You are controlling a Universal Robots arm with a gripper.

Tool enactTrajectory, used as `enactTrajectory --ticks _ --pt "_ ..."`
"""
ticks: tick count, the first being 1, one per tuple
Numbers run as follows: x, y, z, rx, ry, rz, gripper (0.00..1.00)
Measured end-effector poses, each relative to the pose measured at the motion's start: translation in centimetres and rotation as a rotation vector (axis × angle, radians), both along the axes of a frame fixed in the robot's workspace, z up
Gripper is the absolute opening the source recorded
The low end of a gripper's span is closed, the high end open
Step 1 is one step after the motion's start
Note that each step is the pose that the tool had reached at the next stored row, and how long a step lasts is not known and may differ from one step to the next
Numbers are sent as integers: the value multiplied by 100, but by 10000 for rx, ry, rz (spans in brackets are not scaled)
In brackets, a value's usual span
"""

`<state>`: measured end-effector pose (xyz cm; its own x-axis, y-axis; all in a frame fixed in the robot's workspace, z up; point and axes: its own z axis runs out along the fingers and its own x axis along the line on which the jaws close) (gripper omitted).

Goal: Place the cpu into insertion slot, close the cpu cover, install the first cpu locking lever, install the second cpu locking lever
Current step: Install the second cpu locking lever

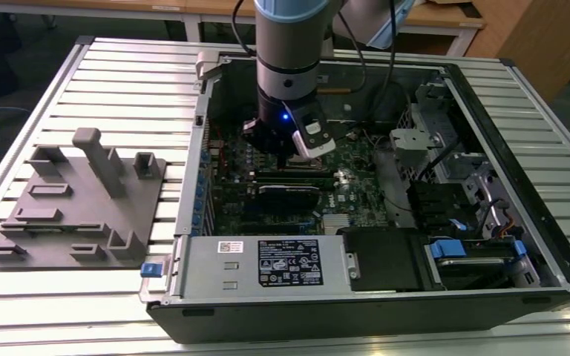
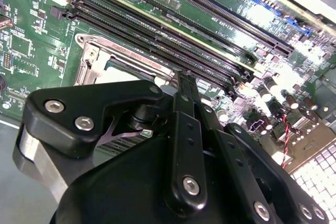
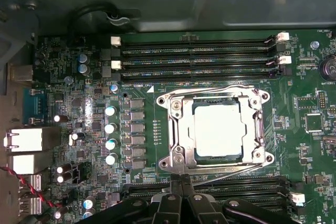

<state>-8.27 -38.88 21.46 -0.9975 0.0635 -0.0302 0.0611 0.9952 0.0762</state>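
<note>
In the first wrist view the cpu (image 3: 218, 129), a dull silver square, lies in the insertion slot (image 3: 197, 153). The silvery cpu cover (image 3: 177, 124) lies flat around it. One thin wire lever (image 3: 210, 88) runs along one side of the socket. Another lever (image 3: 231, 173) slants away from the opposite side. My gripper (image 3: 181, 181) is shut, its black fingertips pressed together just off that side, with nothing seen between them. The second wrist view shows the same gripper (image 2: 184, 80) beside the cpu cover (image 2: 97, 51) and a corner of the cpu (image 2: 123, 69). In the exterior view the gripper (image 1: 283, 157) reaches down into the open computer case.
Long black memory slots (image 3: 199, 59) flank the socket on both sides. Capacitors (image 3: 110, 135) and rear ports (image 3: 26, 140) stand beside it. The case (image 1: 483, 126) walls in the board, with a white-labelled silver box (image 1: 265, 261) at the front. A grey fixture plate (image 1: 77, 208) sits at the exterior view's left.
</note>
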Motion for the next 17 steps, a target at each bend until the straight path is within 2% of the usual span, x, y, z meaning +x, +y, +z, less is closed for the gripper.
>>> enactTrajectory --ticks 3,17 --pt "0 0 -23 4 -2 -1 11" --pt "0 1 -48 3 -2 -1 11"
